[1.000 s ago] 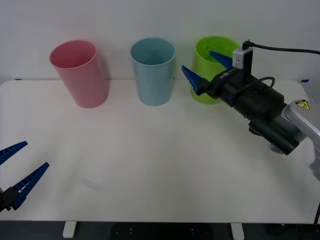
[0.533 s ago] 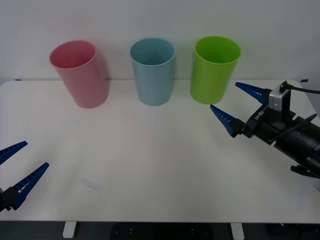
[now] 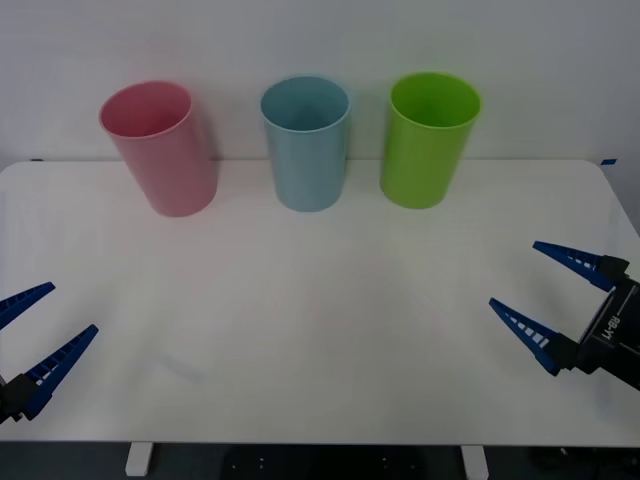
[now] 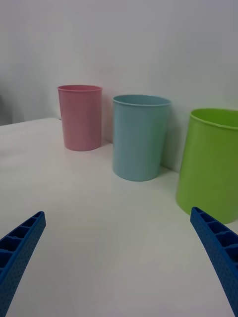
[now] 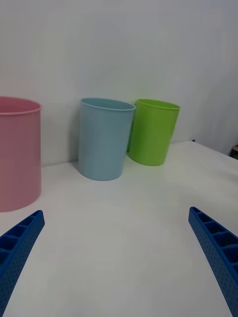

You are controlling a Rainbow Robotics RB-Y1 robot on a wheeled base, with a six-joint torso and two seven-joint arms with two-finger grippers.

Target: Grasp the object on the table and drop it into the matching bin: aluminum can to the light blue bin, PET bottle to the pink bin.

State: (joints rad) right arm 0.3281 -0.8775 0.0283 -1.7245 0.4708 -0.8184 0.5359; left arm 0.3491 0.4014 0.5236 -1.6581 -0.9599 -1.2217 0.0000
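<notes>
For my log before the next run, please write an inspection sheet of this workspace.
Surface: white table, bare of loose items.
Job's things: pink bin, blue bin upright along the far edge; can not seen.
Clutter: green bin beside the blue bin.
Hands: left hand open, low at near left; right hand open, low at near right; both hold nothing.
Cables: nothing seen.
Surroundings: plain white wall.

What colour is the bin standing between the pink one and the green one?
Light blue bin, clearest in the front view.
</notes>
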